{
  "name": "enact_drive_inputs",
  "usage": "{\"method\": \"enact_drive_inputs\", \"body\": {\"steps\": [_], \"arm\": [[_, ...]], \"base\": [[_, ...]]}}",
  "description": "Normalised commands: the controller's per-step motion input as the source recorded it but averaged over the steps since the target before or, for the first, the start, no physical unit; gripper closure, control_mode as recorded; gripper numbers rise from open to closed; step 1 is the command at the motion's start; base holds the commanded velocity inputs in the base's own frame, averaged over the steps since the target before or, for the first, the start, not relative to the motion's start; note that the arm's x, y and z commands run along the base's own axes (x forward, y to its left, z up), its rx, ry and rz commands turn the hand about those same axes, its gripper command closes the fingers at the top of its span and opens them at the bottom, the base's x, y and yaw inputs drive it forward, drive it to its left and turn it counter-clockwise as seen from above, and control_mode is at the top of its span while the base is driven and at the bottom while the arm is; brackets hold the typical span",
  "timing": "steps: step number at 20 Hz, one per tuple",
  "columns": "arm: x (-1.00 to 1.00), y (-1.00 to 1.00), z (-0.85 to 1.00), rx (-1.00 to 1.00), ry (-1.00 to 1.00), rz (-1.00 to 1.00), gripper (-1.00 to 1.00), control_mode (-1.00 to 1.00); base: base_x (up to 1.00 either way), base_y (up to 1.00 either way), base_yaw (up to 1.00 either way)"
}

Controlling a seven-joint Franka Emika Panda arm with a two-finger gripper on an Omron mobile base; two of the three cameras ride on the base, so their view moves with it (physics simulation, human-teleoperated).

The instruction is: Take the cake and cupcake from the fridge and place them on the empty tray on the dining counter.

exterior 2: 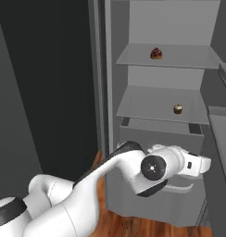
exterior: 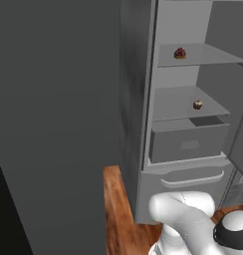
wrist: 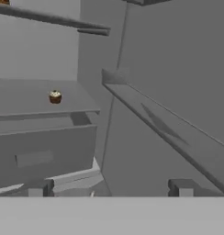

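fridge (exterior 2: 170, 28) open | your gripper (wrist: 109, 189) wide apart, holding nothing, low by the drawer (exterior 2: 156, 127) | cupcake (exterior 2: 178, 109) on lower shelf (exterior 2: 147, 104), up and ahead, nearer | cake (exterior 2: 156, 53) on upper shelf (exterior 2: 189, 55), higher | you need to raise and reach in

Cut off and unclear in the open fridge

The tall matte grey fridge (exterior: 138, 124) runs past the top edge in both base views. In the hand view the tiny dark-red-topped cake (wrist: 1, 2) is clipped at the top left corner, and the small cream-topped brown cupcake (wrist: 55, 97) is too small for detail.
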Motion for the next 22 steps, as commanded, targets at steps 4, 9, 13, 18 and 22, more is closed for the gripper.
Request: {"method": "enact_drive_inputs", "body": {"steps": [4,9,13,18,22], "arm": [[0.03,0.35,0.69,0.40,0.05,0.16,-1.00,-1.00],[0.06,0.85,-0.12,0.30,0.05,0.16,-1.00,-1.00],[0.00,1.00,-0.41,0.19,-0.02,0.09,-1.00,-1.00],[-0.08,0.98,0.08,0.02,-0.12,0.02,-1.00,-1.00],[-0.02,0.64,0.24,-0.01,-0.08,0.00,-1.00,-1.00]], "base": [[0.00,0.00,0.00],[0.00,0.00,0.00],[0.00,0.00,0.00],[0.00,0.00,0.00],[0.00,0.00,0.00]]}}
